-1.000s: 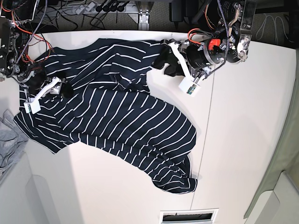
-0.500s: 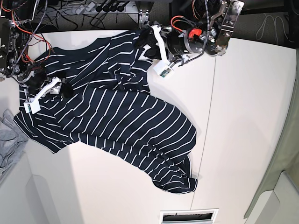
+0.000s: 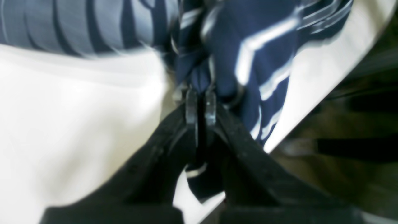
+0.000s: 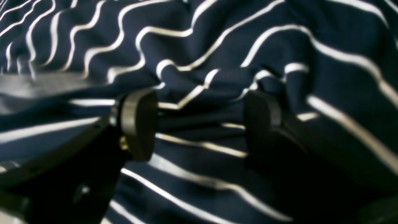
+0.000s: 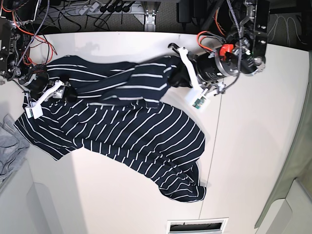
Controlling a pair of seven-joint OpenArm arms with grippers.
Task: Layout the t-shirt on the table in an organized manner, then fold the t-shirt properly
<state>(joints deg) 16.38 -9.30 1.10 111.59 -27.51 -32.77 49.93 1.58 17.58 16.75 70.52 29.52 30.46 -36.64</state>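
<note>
Left pincer [image 3: 201, 107] now clamps t-shirt [image 5: 126, 126] edge.

Left gripper [image 5: 171, 77] now clamped on the t-shirt [image 5: 126, 122], back out from the table's [image 5: 253, 146] far edge toward its dark seam; striped top edge dragged along, folded over the upper body, baring white tabletop behind.

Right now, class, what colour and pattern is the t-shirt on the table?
The t-shirt is dark navy with thin white stripes, clearest in the base view.
</note>
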